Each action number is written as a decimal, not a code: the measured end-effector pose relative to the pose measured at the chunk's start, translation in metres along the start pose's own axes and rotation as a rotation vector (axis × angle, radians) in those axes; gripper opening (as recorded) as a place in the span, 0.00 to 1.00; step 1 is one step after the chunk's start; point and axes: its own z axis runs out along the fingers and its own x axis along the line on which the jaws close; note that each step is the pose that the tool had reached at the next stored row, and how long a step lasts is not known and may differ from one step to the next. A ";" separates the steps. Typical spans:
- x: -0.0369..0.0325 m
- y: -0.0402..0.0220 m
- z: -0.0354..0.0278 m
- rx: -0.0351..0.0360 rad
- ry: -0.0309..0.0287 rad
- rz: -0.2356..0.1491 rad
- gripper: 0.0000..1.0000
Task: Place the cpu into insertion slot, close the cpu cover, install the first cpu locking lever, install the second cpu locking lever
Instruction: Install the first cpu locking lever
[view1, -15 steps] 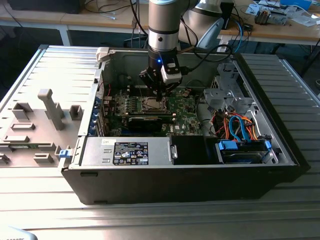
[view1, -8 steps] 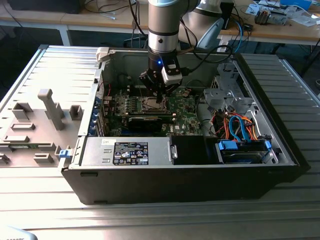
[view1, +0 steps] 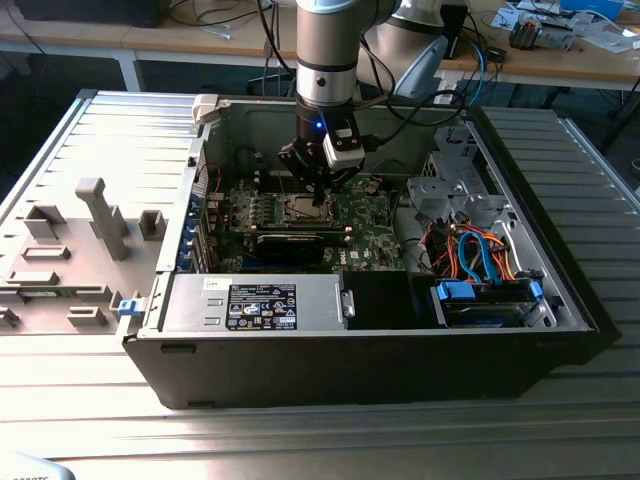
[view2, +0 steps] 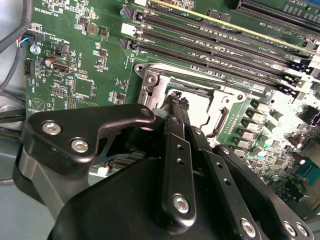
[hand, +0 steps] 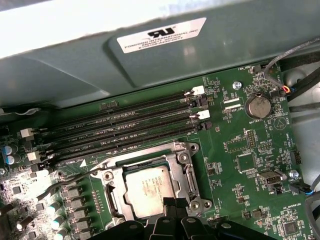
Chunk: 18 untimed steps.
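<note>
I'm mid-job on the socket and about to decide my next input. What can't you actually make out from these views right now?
- First wrist view: the near edge of the silver-grey square cpu and its silver metal cover frame, hidden by the black end effector.
- Second wrist view: most of the socket, blocked by the end effector's fingers.
- Exterior view: whether the bent locking lever is latched; the socket area is small and dark, and the fingertips cover part of it.
</note>
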 end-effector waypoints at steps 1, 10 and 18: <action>0.0000 0.0000 0.0000 0.0000 0.0000 0.000 0.11; 0.0001 0.0000 0.0000 -0.0175 0.0039 -0.003 0.11; 0.0002 -0.0001 0.0000 -0.0424 0.0088 -0.018 0.11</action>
